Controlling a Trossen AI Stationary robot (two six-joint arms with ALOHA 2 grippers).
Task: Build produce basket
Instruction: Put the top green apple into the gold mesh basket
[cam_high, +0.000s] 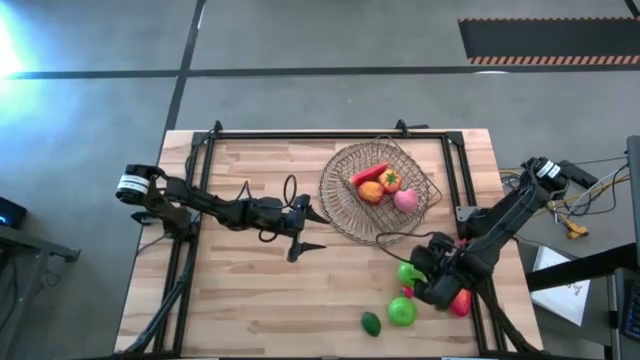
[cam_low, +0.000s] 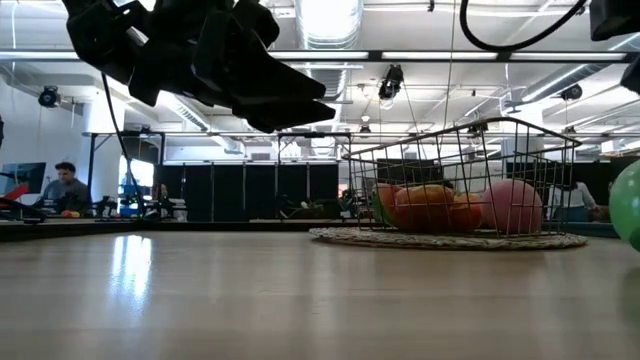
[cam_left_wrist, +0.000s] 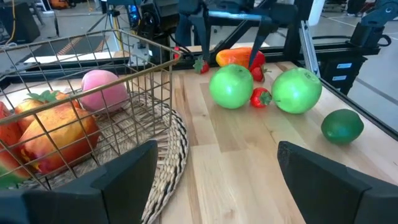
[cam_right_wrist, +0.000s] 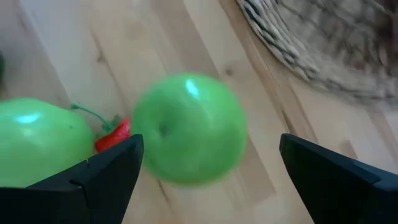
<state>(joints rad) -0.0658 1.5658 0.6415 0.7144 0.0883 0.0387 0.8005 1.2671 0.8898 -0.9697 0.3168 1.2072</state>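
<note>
Apple (cam_right_wrist: 188, 129) sits left of centre between our right gripper's (cam_high: 424, 272) spread jaws, just ahead, nothing held. It's round (no axis to align). Right arm nearest; left gripper (cam_high: 305, 230) waits open, well off. Basket (cam_high: 378, 190) lies beyond.

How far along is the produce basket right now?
Partly done: the basket holds a pink piece, an orange-yellow pepper and a red slice. The open right gripper hovers over a green apple. A second apple, a dark-green piece and small red pieces remain. The left gripper waits, open.
</note>
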